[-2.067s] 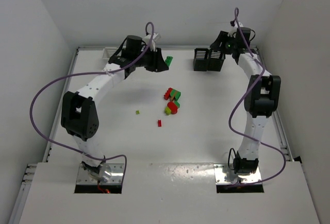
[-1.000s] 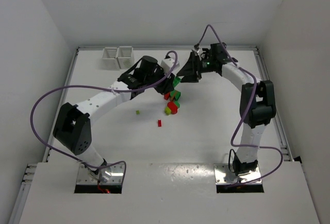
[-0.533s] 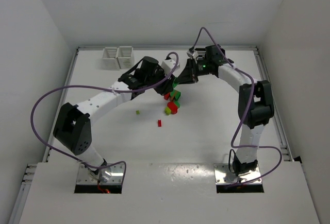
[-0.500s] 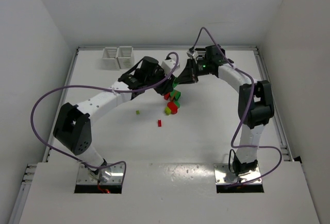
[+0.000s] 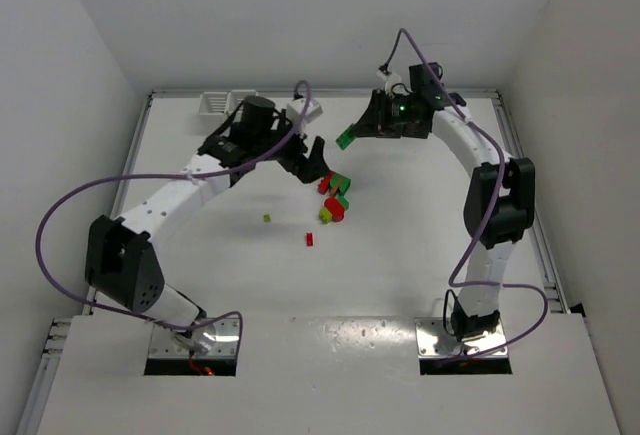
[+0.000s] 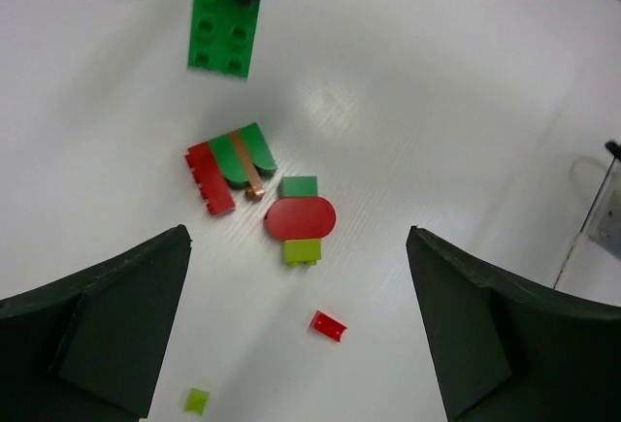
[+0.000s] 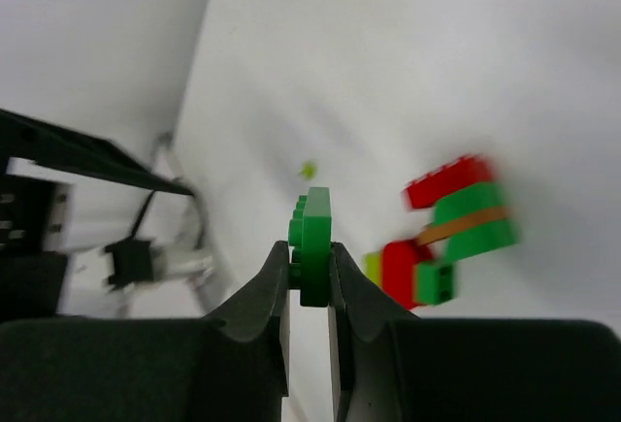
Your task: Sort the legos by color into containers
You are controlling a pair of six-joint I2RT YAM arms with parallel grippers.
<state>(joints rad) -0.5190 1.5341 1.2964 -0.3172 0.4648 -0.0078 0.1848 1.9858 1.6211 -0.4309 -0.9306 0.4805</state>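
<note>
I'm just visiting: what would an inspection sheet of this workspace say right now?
Surface: white table.
Job's things: green brick held aloft; brick pile, red bit and yellow-green bit on table; white bins at far left.
Clutter: nothing seen.
End effectors: left end effector open, empty; right end effector shut on green brick.
Cables: purple cables loop along both arms.
Surroundings: white walls.

Green studded brick (image 6: 225, 16); clustered legos (image 6: 262, 199) red, green and yellow-green, one with a tan stripe; tiny red piece (image 6: 328, 325); yellow-green bit (image 6: 197, 401); white slatted containers (image 5: 215, 103); white counter (image 5: 400, 245); purple cables (image 5: 449, 247)
</note>
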